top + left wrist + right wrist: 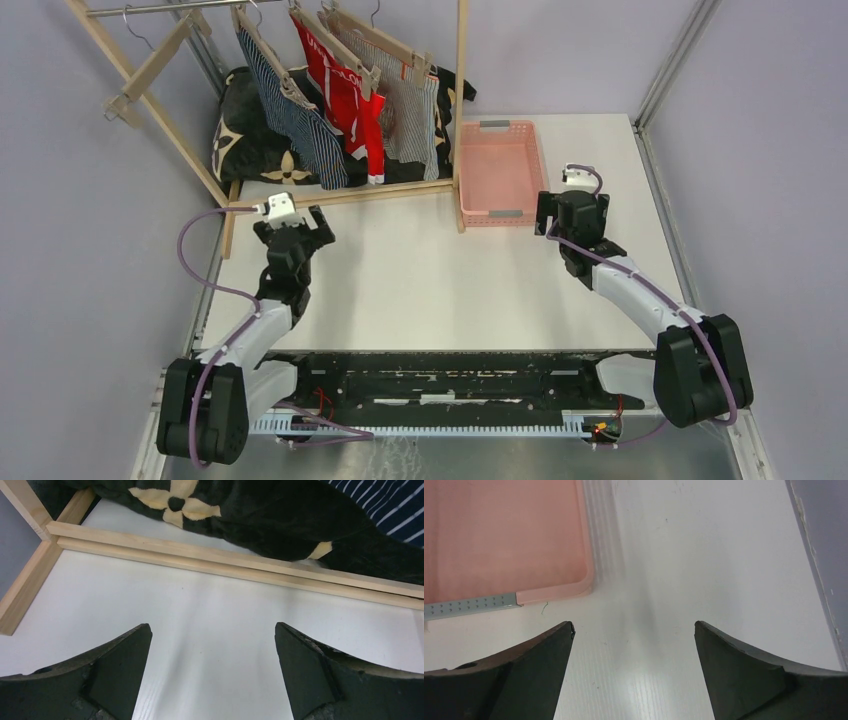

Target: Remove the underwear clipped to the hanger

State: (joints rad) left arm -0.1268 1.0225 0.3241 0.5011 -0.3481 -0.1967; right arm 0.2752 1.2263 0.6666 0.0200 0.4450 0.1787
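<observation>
Navy shorts (297,112), red shorts (347,95) and grey shorts (412,112) hang lengthwise down inside the wooden rack (345,192), just past its front rail from the left gripper (292,228), nearer than the right gripper (572,210); both spread wide, empty.

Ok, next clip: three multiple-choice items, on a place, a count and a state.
1. The pink basket sits: A. right of the wooden rack; B. on the cushion; C. by the left wall.
2. Pairs of underwear hanging: A. one; B. two; C. three.
3. The left gripper is: A. shut on cloth; B. open and empty; C. holding a hanger.
Answers: 1 A, it stands by the rack's right post. 2 C, navy, red and grey. 3 B, its jaws stand apart over bare table.
</observation>
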